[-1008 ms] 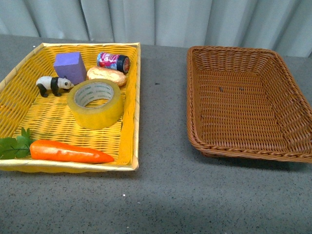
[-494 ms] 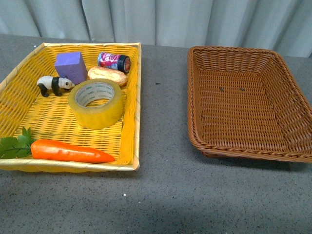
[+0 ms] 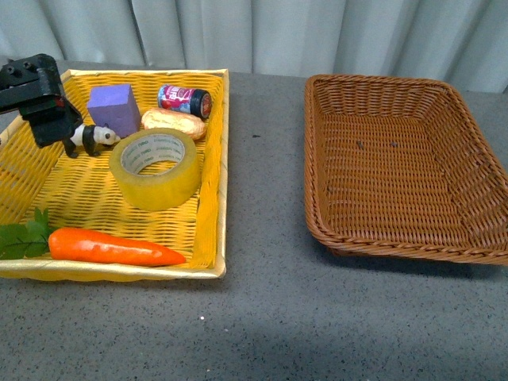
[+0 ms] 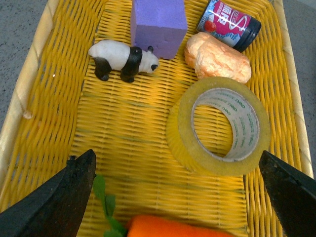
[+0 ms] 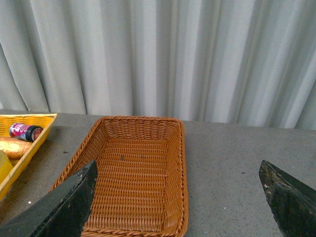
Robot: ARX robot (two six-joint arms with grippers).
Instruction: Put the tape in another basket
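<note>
The left gripper (image 4: 175, 160) hovers spread wide and empty over the yellow woven tray (image 3: 213, 159); the tape (image 3: 155, 168) lies flat below it, among a panda figurine (image 4: 123, 58), purple block (image 4: 158, 22), can (image 4: 229, 24), bread roll (image 4: 217, 57) and carrot (image 3: 111, 248); the brown wicker basket (image 3: 317, 159), its floor bare, lies before the gaping right gripper (image 5: 177, 168); grey tabletop (image 3: 270, 317), pale curtain (image 5: 173, 54) behind.
</note>
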